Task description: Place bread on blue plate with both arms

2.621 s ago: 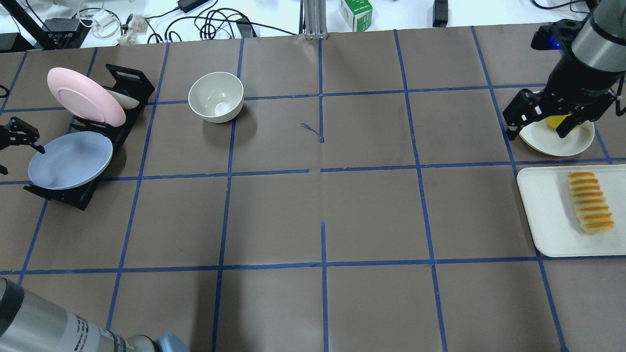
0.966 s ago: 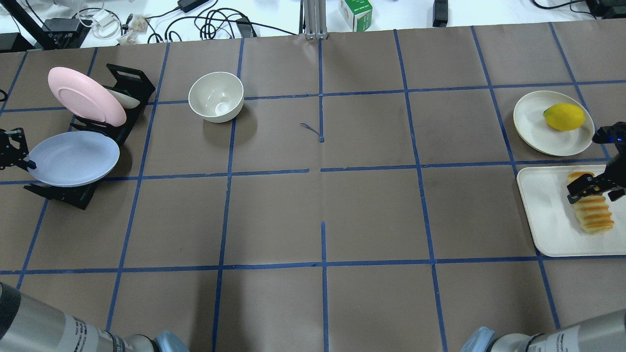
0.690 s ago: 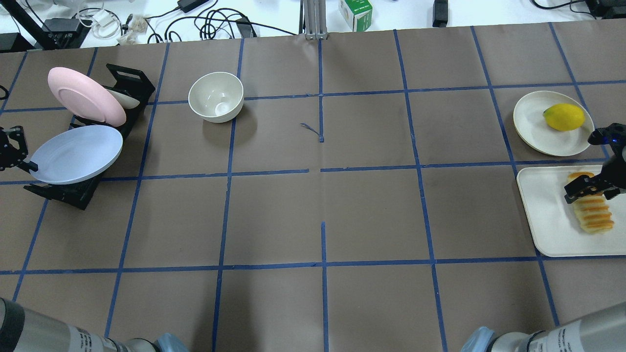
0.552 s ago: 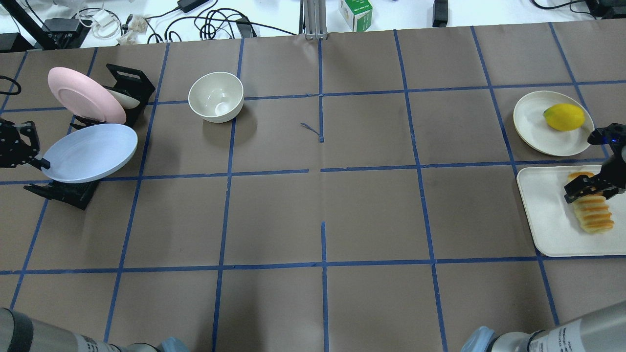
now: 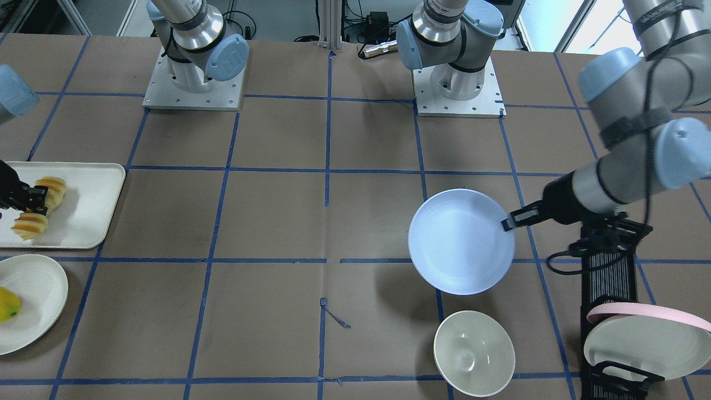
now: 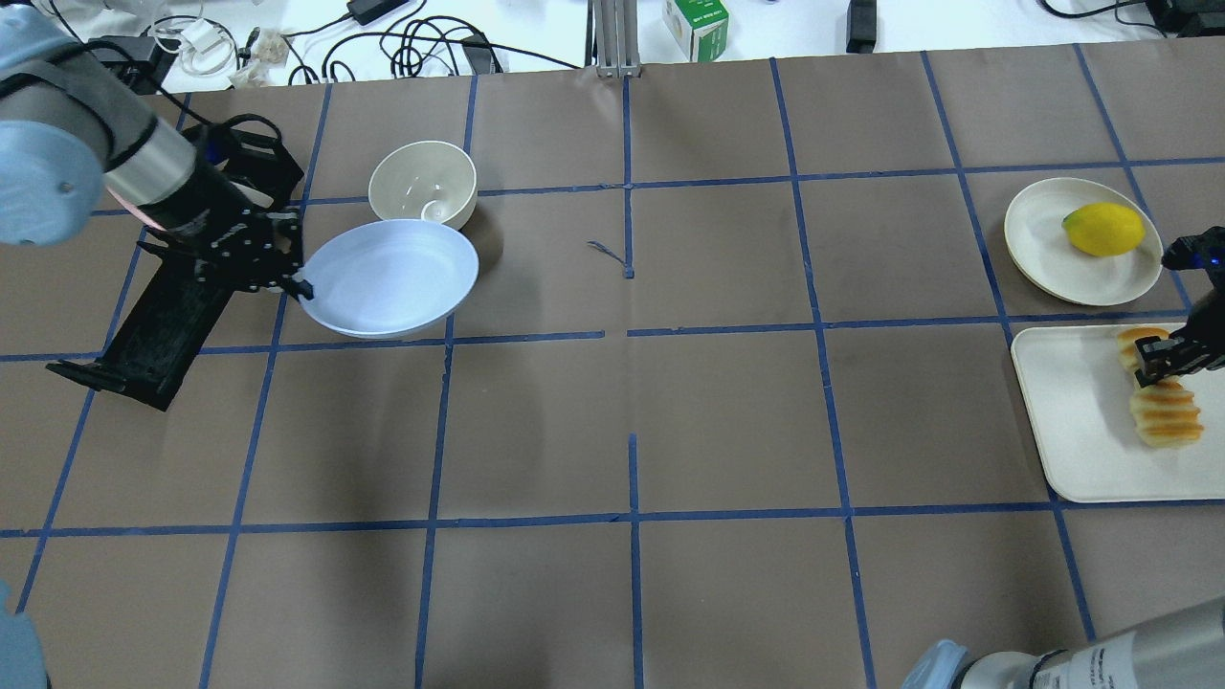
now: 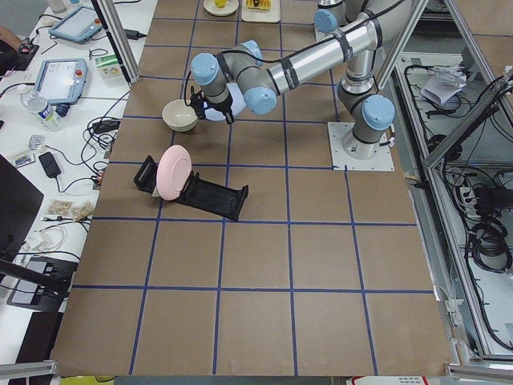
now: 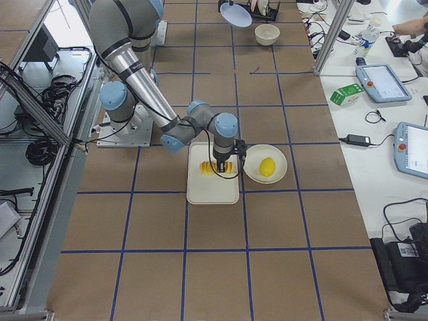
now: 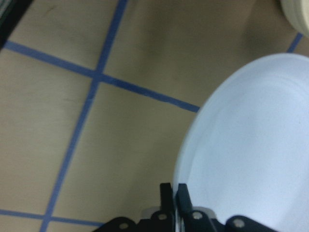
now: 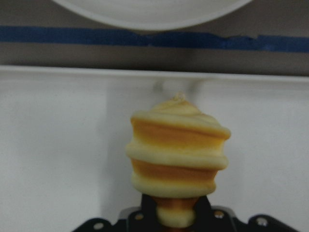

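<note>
The blue plate hangs above the table just in front of the white bowl. My left gripper is shut on its left rim. In the front view the plate is held level by that gripper. The left wrist view shows the fingers pinching the plate's rim. The bread is seen against the white tray at the right edge. My right gripper is shut across its middle. The right wrist view shows the loaf end-on between the jaws. I cannot tell if it is lifted.
A white bowl stands just behind the plate. A black dish rack at the left holds a pink plate. A yellow fruit sits on a white plate behind the tray.
My left arm has lifted the blue plate off the rack and carried it right, to in front of the bowl. My right gripper stays across the bread at the tray.
</note>
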Motion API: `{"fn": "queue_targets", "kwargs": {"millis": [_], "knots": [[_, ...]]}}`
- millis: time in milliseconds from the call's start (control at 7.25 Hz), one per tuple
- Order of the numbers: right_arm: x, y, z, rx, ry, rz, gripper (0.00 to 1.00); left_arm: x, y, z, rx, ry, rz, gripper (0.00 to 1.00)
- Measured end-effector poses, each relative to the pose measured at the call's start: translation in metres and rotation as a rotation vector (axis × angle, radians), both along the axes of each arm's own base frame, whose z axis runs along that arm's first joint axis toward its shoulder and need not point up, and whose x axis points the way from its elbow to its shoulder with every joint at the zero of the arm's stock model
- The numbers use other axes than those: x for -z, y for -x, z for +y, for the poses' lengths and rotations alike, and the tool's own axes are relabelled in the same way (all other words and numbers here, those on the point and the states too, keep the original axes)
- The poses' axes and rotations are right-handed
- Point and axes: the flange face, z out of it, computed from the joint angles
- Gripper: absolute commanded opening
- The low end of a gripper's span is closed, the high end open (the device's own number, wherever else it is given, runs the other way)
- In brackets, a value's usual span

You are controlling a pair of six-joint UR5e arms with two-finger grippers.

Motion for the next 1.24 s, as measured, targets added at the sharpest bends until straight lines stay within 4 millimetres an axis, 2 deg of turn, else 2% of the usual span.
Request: {"fn": "queue_targets", "kwargs": {"millis": [138,276,414,690,828,966,1241], "knots": [[-0.022,-0.001,-0.005,0.009,0.002,0.003,0.0,0.019,0.059,0.004,0.009,0.06,-0.002,0.0],[-0.046,-0.008,-0.012,0.015,0.003,0.006,0.0,0.044,0.107,0.015,0.0,0.142,-0.003,0.0],[-0.068,-0.017,-0.02,0.009,-0.001,0.008,0.0,0.068,0.139,0.028,-0.044,0.21,0.01,0.0],[-0.103,-0.041,-0.036,-0.006,-0.03,-0.008,0.0,0.101,0.187,0.053,-0.094,0.221,0.052,0.0],[-0.117,-0.062,-0.045,-0.01,-0.033,-0.006,0.0,0.114,0.209,0.064,-0.089,0.205,0.058,0.18],[-0.124,-0.089,-0.053,-0.006,-0.038,-0.005,0.0,0.123,0.22,0.069,-0.086,0.194,0.056,0.99],[-0.127,-0.156,-0.066,0.014,-0.048,-0.011,0.0,0.123,0.219,0.064,-0.081,0.217,-0.024,1.0]]}}
